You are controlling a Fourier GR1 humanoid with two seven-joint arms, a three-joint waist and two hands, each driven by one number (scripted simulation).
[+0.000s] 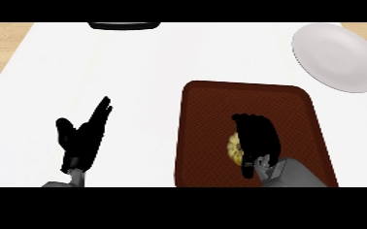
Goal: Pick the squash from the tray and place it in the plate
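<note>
Item, nearest: right hand [257, 135], entering over the near rim of a dark reddish-brown tray [208, 106], its fingers [247, 121] bent downward and curled round the squash [233, 147], thumb toward the near side; the posture reads as a grasp taken from above so the squash can be lifted straight up off the tray. Squash: yellow, ridged, lying on the tray floor directly beneath those fingers and largely hidden by them, only a sliver showing at their left edge; not yet raised, by the look of it. Item: left hand [80, 138], well to the left of the working fingers, off the tray, over the white bench [143, 63], its own fingers straight and upright, slightly spread, holding nothing; resting, presumably kept clear of the work. Item: grey-white plate [331, 56], empty, beyond the curled fingers and to their right, past the tray's far right corner and apart from it; the destination, reachable by a carry forward and rightward. Item, farthest: a dark, flat object [123, 25] at the bench's far edge, beyond and left of the fingers; identity not discernible.
</note>
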